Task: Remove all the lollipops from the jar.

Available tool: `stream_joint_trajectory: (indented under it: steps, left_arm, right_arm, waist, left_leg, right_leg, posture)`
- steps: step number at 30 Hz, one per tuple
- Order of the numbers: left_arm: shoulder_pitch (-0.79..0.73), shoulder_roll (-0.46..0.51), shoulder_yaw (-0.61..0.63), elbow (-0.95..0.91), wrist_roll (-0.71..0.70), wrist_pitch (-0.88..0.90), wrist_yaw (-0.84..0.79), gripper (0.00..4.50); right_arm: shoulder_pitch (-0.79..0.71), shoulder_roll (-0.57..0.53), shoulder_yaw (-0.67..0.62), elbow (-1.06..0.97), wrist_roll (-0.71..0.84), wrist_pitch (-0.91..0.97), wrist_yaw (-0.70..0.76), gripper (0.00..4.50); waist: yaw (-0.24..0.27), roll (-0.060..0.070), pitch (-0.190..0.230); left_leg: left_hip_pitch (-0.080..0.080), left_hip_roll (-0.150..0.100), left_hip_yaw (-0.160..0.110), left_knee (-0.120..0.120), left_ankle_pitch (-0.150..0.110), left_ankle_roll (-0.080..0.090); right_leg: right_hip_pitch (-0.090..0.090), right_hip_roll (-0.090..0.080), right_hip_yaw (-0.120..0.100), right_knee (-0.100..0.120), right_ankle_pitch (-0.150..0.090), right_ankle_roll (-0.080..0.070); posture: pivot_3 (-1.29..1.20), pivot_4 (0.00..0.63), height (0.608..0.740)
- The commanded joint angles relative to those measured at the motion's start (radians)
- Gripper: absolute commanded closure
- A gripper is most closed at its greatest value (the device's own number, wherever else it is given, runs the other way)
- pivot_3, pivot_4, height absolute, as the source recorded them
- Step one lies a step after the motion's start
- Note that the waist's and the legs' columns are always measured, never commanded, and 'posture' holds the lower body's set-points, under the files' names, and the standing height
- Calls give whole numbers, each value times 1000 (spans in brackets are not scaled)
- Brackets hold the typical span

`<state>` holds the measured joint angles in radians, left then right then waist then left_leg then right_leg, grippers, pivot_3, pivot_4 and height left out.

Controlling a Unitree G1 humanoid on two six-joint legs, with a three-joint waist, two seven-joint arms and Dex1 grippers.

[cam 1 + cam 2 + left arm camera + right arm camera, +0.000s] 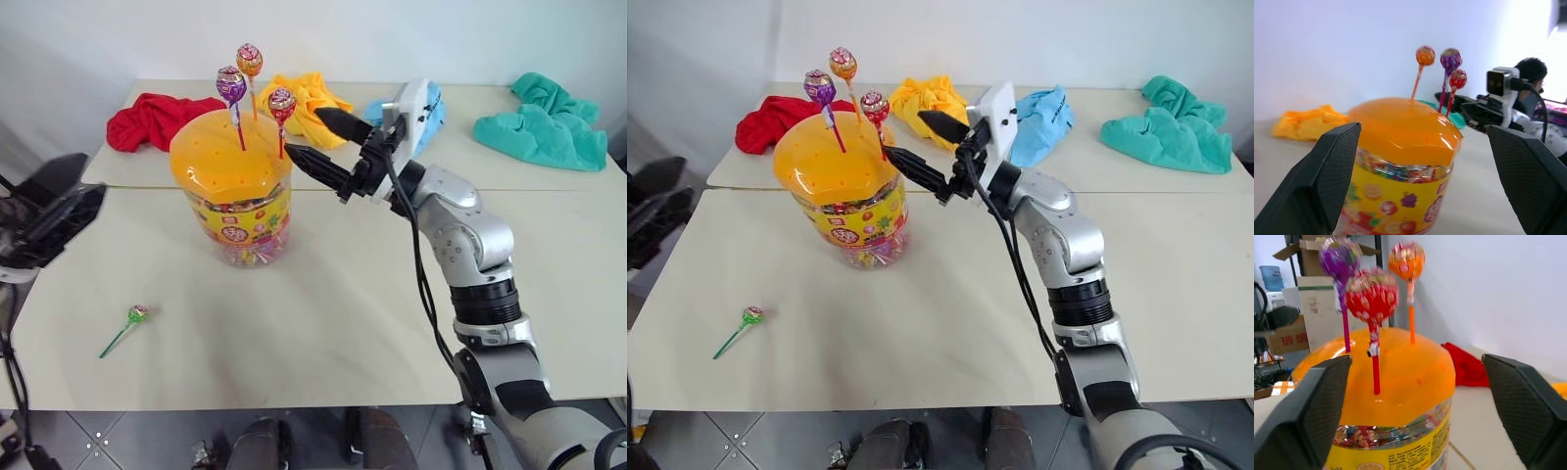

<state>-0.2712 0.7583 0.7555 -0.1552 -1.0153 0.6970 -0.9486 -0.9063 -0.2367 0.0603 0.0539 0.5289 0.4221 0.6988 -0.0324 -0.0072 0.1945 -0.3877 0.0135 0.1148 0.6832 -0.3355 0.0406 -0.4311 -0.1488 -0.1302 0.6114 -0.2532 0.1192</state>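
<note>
Three of four: the purple lollipop point(231, 85), the orange lollipop point(249, 60) and the red lollipop point(281, 102) stand upright with their sticks pushed into holes in the lid point(229, 152) of the jar point(235, 211), heads held well above the dome where fingers can get at them.

One out: the green lollipop point(136, 314) lies flat on the table point(323, 323), near the front-left edge and well apart from the jar, judged to be the first of the four removed.

Jar: upright on the table, left of centre, wrapped sweets visible through its clear wall above and below the yellow label band.

Right gripper point(315, 140): reaching in from the jar's right side, black fingers spread with a clear gap, tips just beside the red lollipop, the nearest one to it; nothing is pinched. The wrist view frames the red stick between the two fingers, which reads as lining up for a grasp.

Left gripper point(1420, 171): at the table's left edge, fingers spread wide and empty, pointing toward the jar from the side.

Background: a red cloth point(147, 117), a yellow cloth point(312, 96), a blue cloth point(1043, 117) and a teal cloth point(544, 125) lie bunched along the far side of the table, clear of the work.

Next move, as a judgement: close on the red stick low enough to avoid knocking the purple one, then pull straight up.
</note>
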Motion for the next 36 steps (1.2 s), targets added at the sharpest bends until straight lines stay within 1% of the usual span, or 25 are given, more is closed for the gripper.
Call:
stream_joint_trajectory:
  steps: [1,6,10,15,16,17,18,21,22,24,30,31,32,36]
  left_arm:
    - [-1,3,3,-38,-25,-30,19,109]
    - [9,1,7,4,-21,-49,18,109]
    - [15,-2,2,17,-24,-59,15,109]
    - [18,-1,2,26,-26,-67,10,109]
    - [19,0,4,30,-28,-68,7,109]
    - [20,1,5,33,-29,-68,5,109]
    - [21,0,3,33,-28,-71,4,109]
    - [21,-4,1,30,-29,-76,4,109]
    - [21,-5,0,29,-30,-78,4,109]
    - [21,-7,-1,27,-32,-81,3,109]
    - [22,-14,-5,18,-42,-90,-5,109]
    - [23,-16,-7,16,-44,-90,-6,109]
    - [25,-18,-8,15,-46,-91,-6,109]
    - [29,-36,-14,6,-53,-96,-8,109]
  right_arm:
    - [-28,9,5,-40,5,20,18,1569]
    - [-43,41,3,-49,14,31,21,3245]
    - [-55,55,7,-45,8,36,30,4488]
    - [-61,58,-9,-30,9,55,14,4488]
    - [-64,50,-3,-30,15,64,36,4322]
    - [-66,43,1,-31,19,71,55,4125]
    - [-67,44,-2,-28,9,68,43,3925]
    - [-59,35,14,-37,-25,50,49,2985]
    - [-58,34,16,-37,-28,47,56,2575]
    - [-59,37,13,-33,-34,45,58,1982]
    - [-85,71,-5,2,-38,23,51,1982]
    - [-89,75,-9,9,-38,19,50,2360]
    - [-92,79,-11,16,-36,17,51,2459]
    - [-102,88,-25,38,-32,1,51,3778]
  waist:
    - [-3,0,0]
    - [-4,0,0]
    - [-4,0,0]
    - [-4,0,0]
    - [-4,0,0]
    - [-4,0,0]
    - [-5,0,0]
    - [-5,0,0]
    - [-5,0,0]
    - [-5,0,0]
    - [-5,0,0]
    - [-5,0,0]
    - [-5,0,0]
    - [-5,0,0]
  left_leg:
    - [0,0,1,0,0,0]
    - [1,2,3,1,1,-1]
    - [1,2,3,1,1,-1]
    - [1,2,3,1,1,-1]
    - [1,2,3,1,1,-1]
    - [1,2,3,1,1,-1]
    - [1,2,3,1,1,-1]
    - [1,2,3,1,1,-1]
    - [1,2,3,1,1,-1]
    - [1,2,3,0,1,-1]
    - [1,2,3,1,1,-1]
    - [1,2,3,0,1,-1]
    - [1,2,3,0,1,-1]
    - [1,2,3,0,1,-1]
  right_leg:
    - [0,0,0,-1,0,0]
    - [0,1,1,-1,0,0]
    - [0,1,2,-1,0,0]
    - [0,1,2,-1,0,0]
    - [0,1,2,-1,0,0]
    - [0,1,2,-1,0,0]
    - [0,1,2,-1,0,0]
    - [-1,2,2,-1,0,0]
    - [-1,2,2,-1,0,0]
    - [-1,2,2,-1,0,0]
    - [-1,2,2,-1,0,0]
    - [-1,2,2,-1,0,0]
    - [-1,2,2,-1,0,0]
    - [-1,1,2,-1,0,0]
  posture:
    - [0,150,740]
    - [0,150,740]
    - [0,150,740]
    - [0,150,740]
    - [0,150,740]
    - [0,150,740]
    - [0,150,740]
    - [0,150,740]
    - [0,150,740]
    - [0,150,740]
    - [0,150,740]
    - [0,150,740]
    - [0,150,740]
    - [0,150,740]
